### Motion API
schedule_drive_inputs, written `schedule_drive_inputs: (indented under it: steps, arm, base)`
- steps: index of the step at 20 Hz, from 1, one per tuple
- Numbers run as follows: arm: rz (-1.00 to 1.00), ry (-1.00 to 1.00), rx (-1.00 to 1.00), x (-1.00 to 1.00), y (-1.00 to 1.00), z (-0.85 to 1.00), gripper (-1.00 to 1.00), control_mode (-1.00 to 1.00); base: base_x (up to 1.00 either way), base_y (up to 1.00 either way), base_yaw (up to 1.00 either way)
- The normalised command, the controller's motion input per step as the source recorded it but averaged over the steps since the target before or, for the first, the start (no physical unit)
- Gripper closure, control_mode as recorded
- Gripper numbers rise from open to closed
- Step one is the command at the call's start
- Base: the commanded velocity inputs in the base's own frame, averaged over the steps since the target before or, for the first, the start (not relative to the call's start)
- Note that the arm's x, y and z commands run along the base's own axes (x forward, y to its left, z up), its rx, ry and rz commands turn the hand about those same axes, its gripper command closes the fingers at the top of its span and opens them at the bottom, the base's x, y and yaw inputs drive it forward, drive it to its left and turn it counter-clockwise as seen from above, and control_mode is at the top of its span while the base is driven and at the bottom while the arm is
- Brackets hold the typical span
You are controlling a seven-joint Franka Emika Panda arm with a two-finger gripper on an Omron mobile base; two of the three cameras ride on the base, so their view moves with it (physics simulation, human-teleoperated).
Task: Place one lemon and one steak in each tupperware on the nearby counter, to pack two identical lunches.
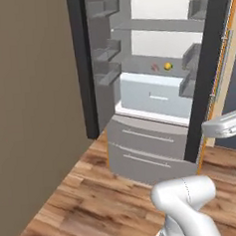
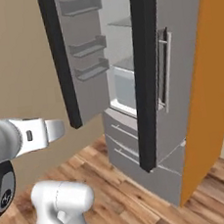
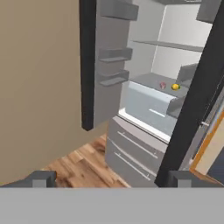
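Observation:
A small yellow lemon [image 1: 168, 66] lies on a grey shelf inside the open fridge, with a small pink-red steak [image 1: 155, 67] just to its left. The hand view shows the same lemon [image 3: 175, 86] and steak [image 3: 162, 85] far ahead, to the upper right. My gripper [image 3: 111, 179] is open, its two dark fingertips [image 3: 41, 178] standing wide apart with nothing between them, well short of the fridge. The tupperware and the counter are out of view.
The fridge's left door [image 1: 82, 67] stands open with bins on its inner side. The dark edge of the right door [image 1: 206, 69] stands in front of the shelf's right end. Grey drawers [image 1: 142, 148] sit below. A beige wall [image 1: 29, 106] is on the left, an orange panel [image 2: 204, 83] on the right.

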Motion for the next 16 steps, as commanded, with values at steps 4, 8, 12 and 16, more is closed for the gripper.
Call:
schedule_drive_inputs:
  steps: [4, 8, 12, 16]
  arm:
    - [0.00, 0.00, 0.00, 0.00, 0.00, 0.00, -1.00, 1.00]
    - [0.00, 0.00, 0.00, 0.00, 0.00, 0.00, -1.00, 1.00]
    - [0.00, 0.00, 0.00, 0.00, 0.00, 0.00, -1.00, 1.00]
    - [0.00, 0.00, 0.00, 0.00, 0.00, 0.00, -1.00, 1.00]
  base:
    - [0.66, 0.69, -0.53]
    - [0.62, 0.70, -0.53]
    - [0.64, 0.68, -0.52]
    - [0.65, 0.43, -0.46]
